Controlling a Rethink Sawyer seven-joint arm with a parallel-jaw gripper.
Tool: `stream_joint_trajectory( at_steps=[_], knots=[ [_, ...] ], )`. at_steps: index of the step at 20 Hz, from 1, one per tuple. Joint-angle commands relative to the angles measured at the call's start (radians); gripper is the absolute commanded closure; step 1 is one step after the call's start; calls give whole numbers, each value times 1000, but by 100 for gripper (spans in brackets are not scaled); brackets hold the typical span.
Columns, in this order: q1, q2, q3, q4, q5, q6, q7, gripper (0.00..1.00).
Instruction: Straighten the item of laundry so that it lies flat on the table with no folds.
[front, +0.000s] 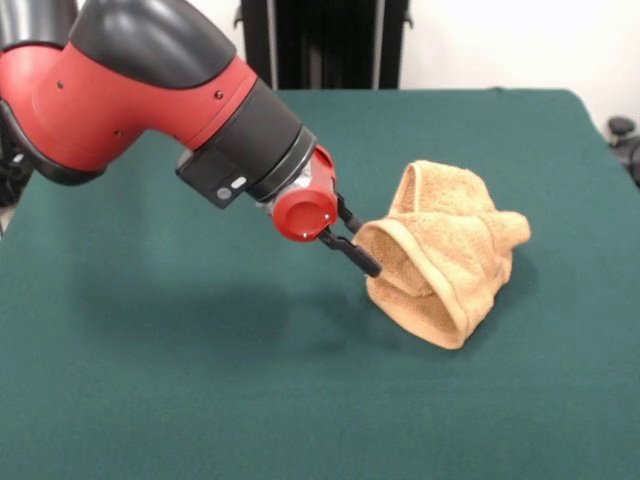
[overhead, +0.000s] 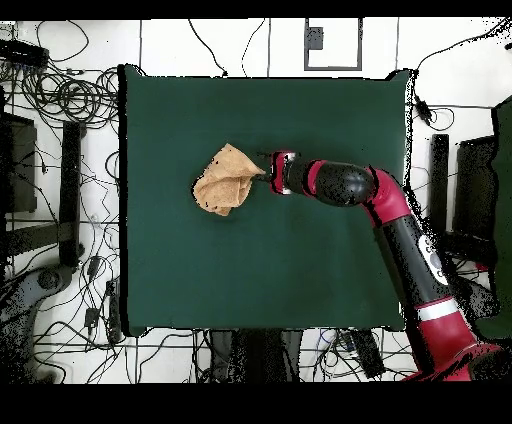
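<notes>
The tan-orange towel (front: 450, 255) lies crumpled on the green table (front: 150, 400), right of centre, folded over itself with one edge lifted into an open loop. My gripper (front: 358, 245) reaches in from the left, tilted down, and its black fingers are open at that lifted left edge. The rest of the towel rests on the cloth. In the overhead view the towel (overhead: 225, 180) is left of the table's (overhead: 300, 270) middle, with my gripper (overhead: 265, 172) at its right side. No label shows.
My red and black arm (overhead: 400, 215) stretches across the right part of the table from the bottom right. Cables (overhead: 60, 95) and stands (overhead: 70, 180) lie on the floor around the table. A black frame (front: 320, 45) stands behind the far edge.
</notes>
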Motion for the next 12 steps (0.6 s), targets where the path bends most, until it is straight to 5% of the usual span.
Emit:
stream_joint_trajectory(
  at_steps=[1,12],
  knots=[
    [32,87,-24,-14,-6,-28,-276,0],
    [58,78,-41,-29,13,2,-220,0]
  ],
)
